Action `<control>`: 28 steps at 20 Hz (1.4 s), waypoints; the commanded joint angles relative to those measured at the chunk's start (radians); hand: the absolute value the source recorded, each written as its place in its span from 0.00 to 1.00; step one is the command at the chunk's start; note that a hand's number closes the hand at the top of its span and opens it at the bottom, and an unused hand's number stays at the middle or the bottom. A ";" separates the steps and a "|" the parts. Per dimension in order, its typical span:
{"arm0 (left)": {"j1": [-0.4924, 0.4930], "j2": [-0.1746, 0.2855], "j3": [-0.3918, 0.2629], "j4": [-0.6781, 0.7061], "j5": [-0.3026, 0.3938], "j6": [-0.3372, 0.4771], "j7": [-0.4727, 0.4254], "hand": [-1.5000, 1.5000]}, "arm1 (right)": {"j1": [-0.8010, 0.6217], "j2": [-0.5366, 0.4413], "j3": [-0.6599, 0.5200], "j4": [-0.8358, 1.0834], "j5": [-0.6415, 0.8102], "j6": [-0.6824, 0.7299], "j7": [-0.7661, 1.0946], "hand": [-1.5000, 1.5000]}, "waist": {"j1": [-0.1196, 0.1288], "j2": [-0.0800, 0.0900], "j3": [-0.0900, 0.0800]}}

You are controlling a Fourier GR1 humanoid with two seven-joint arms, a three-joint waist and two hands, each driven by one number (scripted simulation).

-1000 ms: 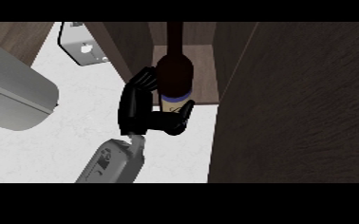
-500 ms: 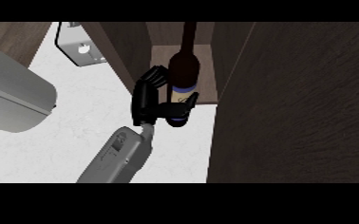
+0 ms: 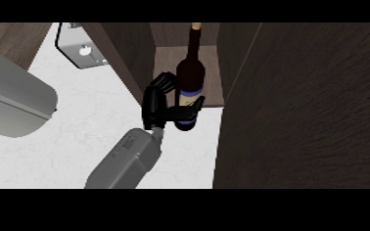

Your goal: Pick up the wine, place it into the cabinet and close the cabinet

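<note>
The wine bottle [image 3: 189,78] is dark with blue label bands and is held upright just in front of the open cabinet's shelf [image 3: 168,58], its neck reaching up into the opening. My left hand [image 3: 154,108] is shut on the bottle's lower body from the left. The fingers [image 3: 163,82] curl behind it and the thumb [image 3: 186,111] crosses its front. The bottle's base is still short of the shelf's front edge, over the white surface. My right hand does not show.
The cabinet's open dark door [image 3: 296,107] fills the right side. The cabinet's left wall [image 3: 130,63] stands beside my fingers. A large grey rounded object [image 3: 22,103] sits at the left edge, and a pale bracket with a hole [image 3: 81,51] lies on the white counter [image 3: 72,147].
My left hand has carried the bottle slightly right and deeper towards the cabinet opening. The forearm now stretches further in, and the grip is unchanged.
</note>
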 commanded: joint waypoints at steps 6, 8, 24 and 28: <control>-0.134 0.000 -0.007 0.166 0.193 -0.014 -0.058 1.00 | 0.057 -0.009 -0.018 -0.179 -0.096 0.022 0.054 0.00 | -0.005 0.002 0.000; -0.162 0.000 0.021 0.202 0.179 -0.048 -0.051 1.00 | 0.045 -0.005 -0.052 -0.179 -0.126 0.015 0.075 0.00 | 0.005 0.001 0.000; -0.439 0.002 0.157 0.478 0.220 -0.061 -0.040 1.00 | 0.161 0.005 -0.043 -0.203 -0.115 0.070 0.003 0.00 | -0.004 0.000 0.001; -0.528 0.000 0.145 0.581 0.183 -0.008 -0.058 1.00 | 0.093 0.036 0.000 -0.116 -0.071 0.057 0.009 0.00 | -0.005 0.005 0.000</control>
